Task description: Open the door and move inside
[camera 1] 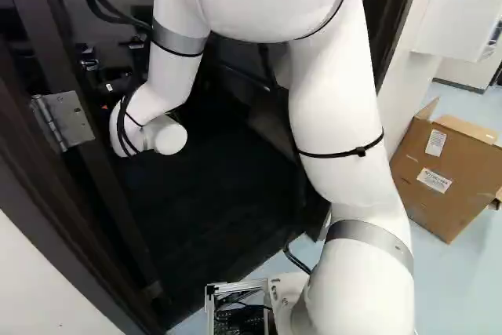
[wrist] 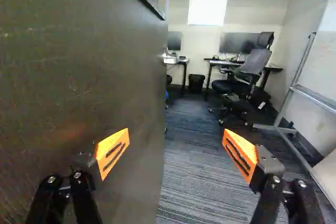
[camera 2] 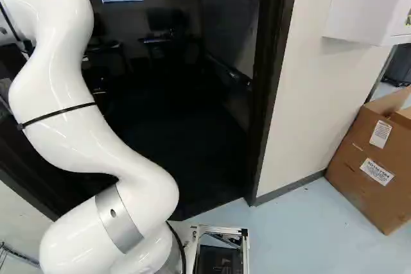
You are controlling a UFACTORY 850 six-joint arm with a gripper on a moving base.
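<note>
Door (wrist: 79, 77): swung inward, hinge (camera 1: 72, 119) at left of left base view.
Tool (wrist: 176, 153): fingers apart, gripping nothing, by door's hinged end.
Advice: press near door's free edge, advance base (camera 2: 245, 251) slowly, keep arm (camera 1: 337, 115) clear of frame (camera 2: 275, 75).

Door (wrist: 79, 77) beside left finger (wrist: 114, 140), running on ahead. Carpet (wrist: 191, 166) ahead, between fingers. Farther ahead, bin (wrist: 196, 83) between two desks (wrist: 216, 62); monitors (wrist: 234, 43) over desks, window (wrist: 208, 6) in far wall behind. Chair (wrist: 254, 62) ahead of right finger (wrist: 245, 150), before one desk. Metal frame (wrist: 299, 69) right of right finger.
</note>
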